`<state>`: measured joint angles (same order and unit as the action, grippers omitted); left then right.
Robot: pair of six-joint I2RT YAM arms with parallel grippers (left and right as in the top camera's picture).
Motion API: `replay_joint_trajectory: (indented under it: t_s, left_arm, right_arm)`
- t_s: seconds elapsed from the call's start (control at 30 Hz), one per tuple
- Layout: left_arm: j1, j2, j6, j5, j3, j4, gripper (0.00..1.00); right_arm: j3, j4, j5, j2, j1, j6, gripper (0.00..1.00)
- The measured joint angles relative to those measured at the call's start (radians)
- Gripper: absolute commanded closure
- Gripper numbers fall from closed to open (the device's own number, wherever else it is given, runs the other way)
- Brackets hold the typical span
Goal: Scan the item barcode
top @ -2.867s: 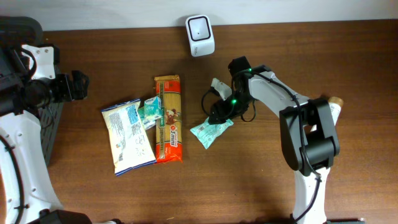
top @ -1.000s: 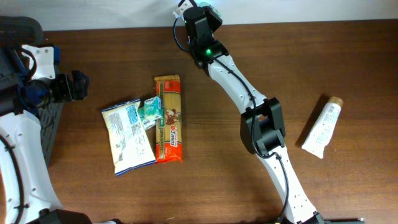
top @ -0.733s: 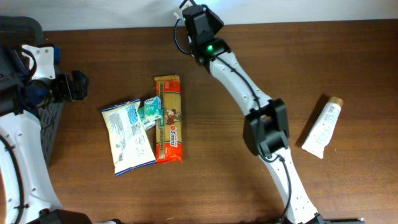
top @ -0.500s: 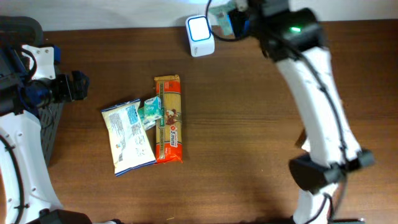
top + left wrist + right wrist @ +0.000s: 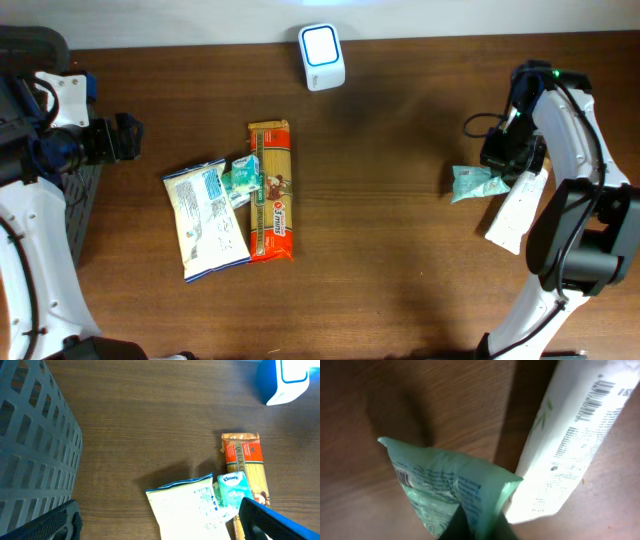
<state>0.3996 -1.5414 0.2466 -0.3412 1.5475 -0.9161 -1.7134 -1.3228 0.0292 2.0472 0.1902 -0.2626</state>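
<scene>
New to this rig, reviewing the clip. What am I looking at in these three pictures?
A robot with two arms at a wooden table, each ending in a two-finger gripper. The wide picture looks down from above; the other two come from cameras on the wrists. At the far edge stands a white barcode scanner. Left of centre lie a spaghetti pack, a white-and-blue bag and a small tissue pack; a dark basket stands by the left arm. The left gripper is open and empty. The right gripper pinches a green pouch beside a white tube lying on the table.
</scene>
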Motion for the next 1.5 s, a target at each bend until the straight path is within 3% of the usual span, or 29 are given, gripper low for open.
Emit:
replay_joint_trajectory:
  t_s: [0.13, 0.23, 0.33, 0.37, 0.4, 0.43, 0.5, 0.6, 0.73, 1.0, 1.1, 1.13, 1.17, 1.33, 1.5]
  left_arm:
    - [0.0, 0.0, 0.0, 0.0, 0.0, 0.0, 0.01]
    - [0.0, 0.0, 0.0, 0.0, 0.0, 0.0, 0.01]
    - [0.0, 0.0, 0.0, 0.0, 0.0, 0.0, 0.01]
    - [0.0, 0.0, 0.0, 0.0, 0.0, 0.0, 0.01]
    - [0.0, 0.0, 0.0, 0.0, 0.0, 0.0, 0.01]
    - [0.0, 0.0, 0.0, 0.0, 0.0, 0.0, 0.01]
    - [0.0, 0.0, 0.0, 0.0, 0.0, -0.001, 0.01]
    - [0.0, 0.0, 0.0, 0.0, 0.0, 0.0, 0.01]
    - [0.0, 0.0, 0.0, 0.0, 0.0, -0.001, 0.01]
    - [0.0, 0.0, 0.0, 0.0, 0.0, 0.0, 0.01]
    - [0.0, 0.0, 0.0, 0.0, 0.0, 0.0, 0.01]
    - [0.0, 0.0, 0.0, 0.0, 0.0, 0.0, 0.01]
    - [0.0, 0.0, 0.0, 0.0, 0.0, 0.0, 0.01]
    - [0.0, 0.0, 0.0, 0.0, 0.0, 0.0, 0.01]
    - [0.0, 0.0, 0.0, 0.0, 0.0, 0.001, 0.01]
  right_arm:
    - [0.029, 0.019, 0.076, 0.0, 0.057, 0.0, 0.44]
    - [-0.041, -0.109, 0.105, 0.008, 0.053, 0.003, 0.41]
    - [-0.192, -0.171, -0.035, 0.006, 0.006, 0.051, 0.4]
    - [-0.193, -0.169, -0.108, 0.006, -0.036, 0.06, 0.35]
    - [-0.192, -0.138, -0.133, 0.006, -0.077, 0.061, 0.16]
    - [-0.19, -0.079, -0.158, 0.006, -0.145, 0.064, 0.04]
    - [-0.135, 0.1, -0.232, 0.006, -0.344, 0.026, 0.01]
    - [-0.061, 0.329, -0.272, 0.005, -0.516, -0.091, 0.0]
    - [-0.037, 0.499, -0.307, 0.057, -0.753, -0.19, 0.14]
    - [-0.033, 0.642, -0.482, 0.246, -0.783, -0.246, 0.5]
    - [-0.032, 0.682, -0.518, 0.27, -0.798, -0.307, 0.67]
    - [-0.034, 0.688, -0.53, 0.277, -0.801, -0.328, 0.91]
    - [-0.036, 0.689, -0.545, 0.28, -0.803, -0.338, 0.96]
    - [-0.044, 0.673, -0.571, 0.271, -0.805, -0.328, 0.96]
    - [-0.01, 0.353, -0.368, 0.056, -0.775, -0.179, 0.96]
